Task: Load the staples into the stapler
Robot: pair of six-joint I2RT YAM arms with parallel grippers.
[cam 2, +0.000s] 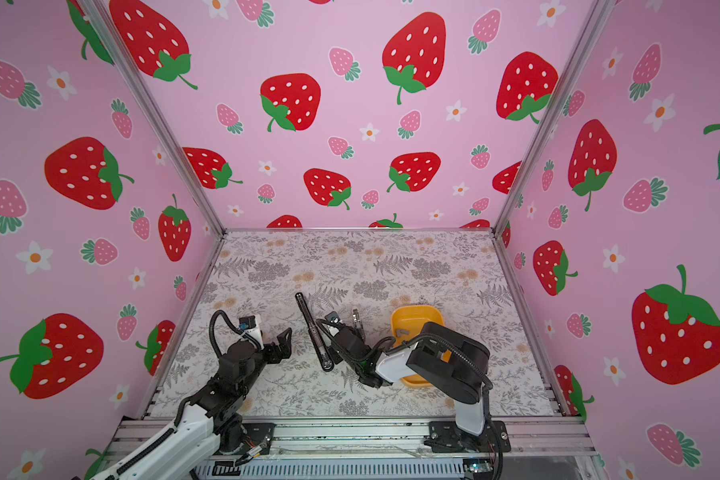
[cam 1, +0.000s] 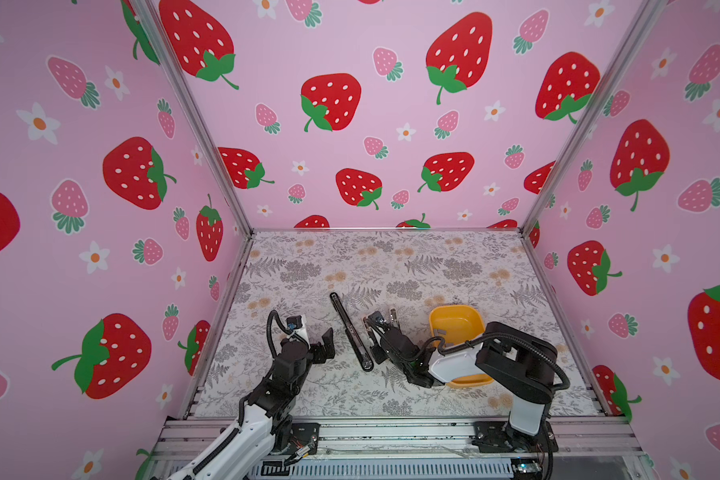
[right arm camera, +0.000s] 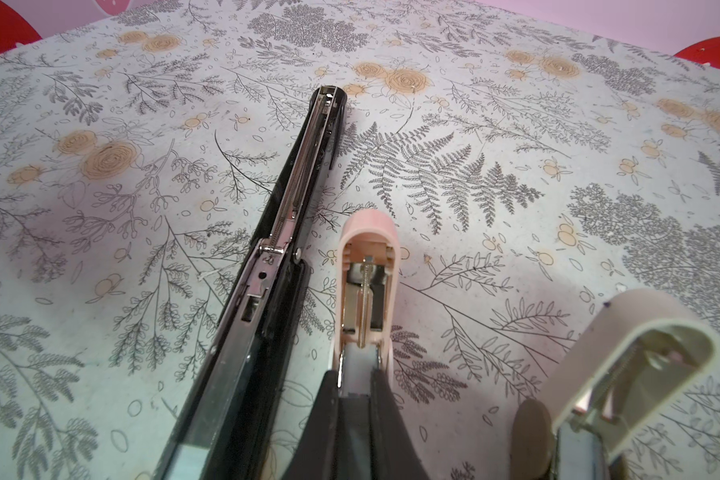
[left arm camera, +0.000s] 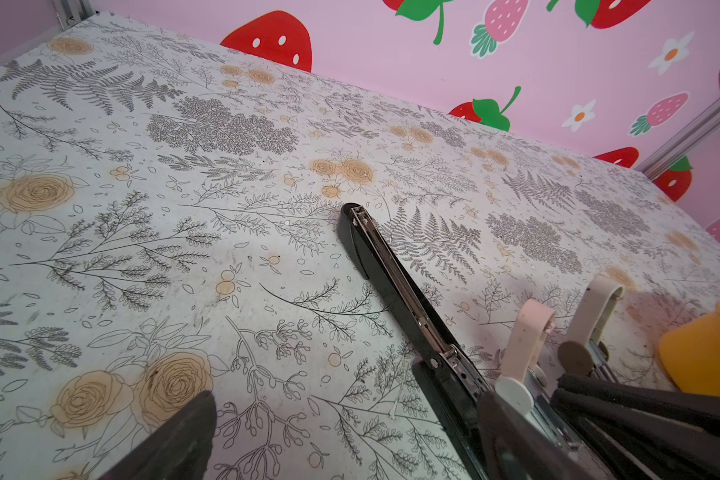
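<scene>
Three staplers lie open side by side: a long black stapler [cam 1: 350,332] [right arm camera: 292,216], a pink stapler [right arm camera: 368,232] [left arm camera: 528,328] and a beige stapler [right arm camera: 641,332] [cam 1: 393,316]. My right gripper [right arm camera: 356,374] [cam 1: 371,330] is shut on a grey strip of staples [right arm camera: 356,424], held in line with the pink stapler's open magazine channel; in both top views the wrist hides that stapler. Another grey strip of staples [cam 1: 440,332] lies in the yellow bowl [cam 1: 454,309]. My left gripper [left arm camera: 350,436] [cam 1: 329,338] stands open and holds nothing, just left of the black stapler.
The yellow bowl [cam 2: 416,309] [left arm camera: 703,353] sits right of the staplers, partly under my right arm. The floral mat [cam 1: 391,266] stretches to the back. Pink strawberry walls with aluminium posts close in the left, right and far sides.
</scene>
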